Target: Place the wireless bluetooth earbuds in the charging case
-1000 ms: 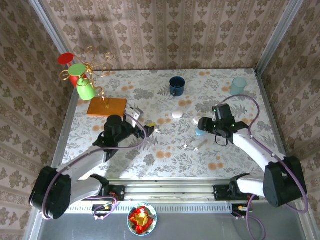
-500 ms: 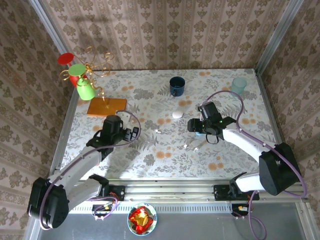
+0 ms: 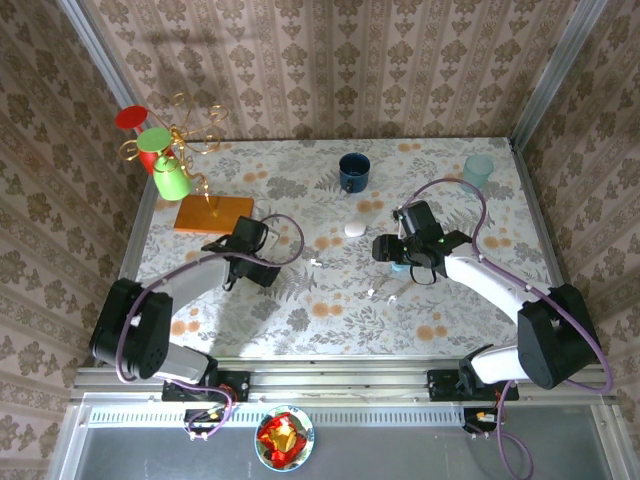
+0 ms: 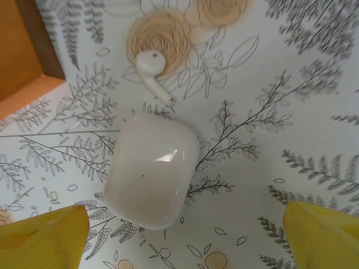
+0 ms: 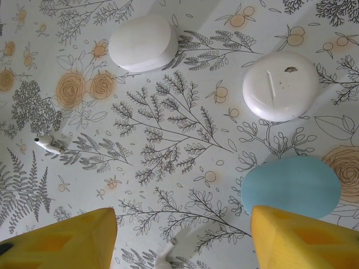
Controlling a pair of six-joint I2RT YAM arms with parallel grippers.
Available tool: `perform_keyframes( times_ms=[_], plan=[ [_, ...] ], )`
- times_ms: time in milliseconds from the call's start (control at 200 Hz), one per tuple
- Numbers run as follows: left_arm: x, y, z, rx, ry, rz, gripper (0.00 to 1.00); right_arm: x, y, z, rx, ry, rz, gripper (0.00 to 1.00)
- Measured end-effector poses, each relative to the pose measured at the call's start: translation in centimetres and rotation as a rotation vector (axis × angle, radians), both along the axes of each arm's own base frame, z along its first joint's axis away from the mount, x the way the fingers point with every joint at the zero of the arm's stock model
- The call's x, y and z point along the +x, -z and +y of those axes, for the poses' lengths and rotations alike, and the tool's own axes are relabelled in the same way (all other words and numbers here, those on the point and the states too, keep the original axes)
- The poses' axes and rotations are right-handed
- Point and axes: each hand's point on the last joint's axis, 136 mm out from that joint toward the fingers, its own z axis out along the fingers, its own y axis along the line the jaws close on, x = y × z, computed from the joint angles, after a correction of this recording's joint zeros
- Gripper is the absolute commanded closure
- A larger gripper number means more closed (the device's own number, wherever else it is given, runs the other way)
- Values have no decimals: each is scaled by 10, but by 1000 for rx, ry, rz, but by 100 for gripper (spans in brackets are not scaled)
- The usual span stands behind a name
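Observation:
In the left wrist view a white pebble-like charging case [image 4: 151,171] lies closed on the flowered table, with a short-stemmed white earbud [image 4: 150,67] just beyond it. My left gripper [image 4: 185,238] [image 3: 255,262] hovers over the case, open, its yellow fingertips [image 4: 42,238] on either side. My right gripper [image 5: 182,241] [image 3: 386,250] is open above the cluttered table. Near it lie a light blue case [image 5: 290,186] [image 3: 400,266], a round white case [image 5: 280,86], an oval white case [image 5: 143,42] [image 3: 355,229], a small earbud [image 5: 49,145] [image 3: 315,262] and another earbud [image 5: 174,249] [image 3: 385,293].
An orange board [image 3: 213,213] [image 4: 22,50] with a gold mug tree and a green mug [image 3: 170,181] stands at the left, close to my left gripper. A dark blue mug [image 3: 353,171] and a pale teal cup [image 3: 478,170] stand at the back. Patterned walls enclose the table.
My left gripper has drawn back to the left, toward the orange board, and its jaws have narrowed slightly. My right gripper has shifted left, over the light blue case.

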Motion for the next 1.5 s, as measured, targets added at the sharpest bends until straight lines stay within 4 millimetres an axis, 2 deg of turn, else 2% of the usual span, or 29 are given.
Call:
perform_keyframes(
  times_ms=[175,335,440,715,790,855,935,995,1280,1390,1500],
  plan=[
    [7,6,16,24,-24,24,16,-1,0,2,5,-3,1,35],
    [13,10,22,18,-17,43,22,-2,0,5,12,-10,4,35],
    [18,12,21,11,2,57,30,-3,-2,6,17,-15,2,36],
    [22,23,12,-10,67,125,32,-3,-4,7,21,-17,-3,35],
    [24,24,10,-12,75,144,40,-3,-4,7,22,-17,-5,35],
    [23,25,8,-14,88,158,43,-3,-5,6,22,-17,-5,36],
    [21,26,6,-22,98,166,56,-3,-6,6,23,-17,-9,35],
    [21,25,4,-24,109,167,59,-3,-8,6,23,-15,-15,35],
    [20,22,-4,14,144,129,60,-2,-23,2,25,-5,-65,36],
    [11,18,-13,15,179,102,59,-3,-29,4,42,-12,-75,36],
    [1,3,-27,-3,231,38,59,-3,-32,4,52,-18,-80,36]
  ],
)
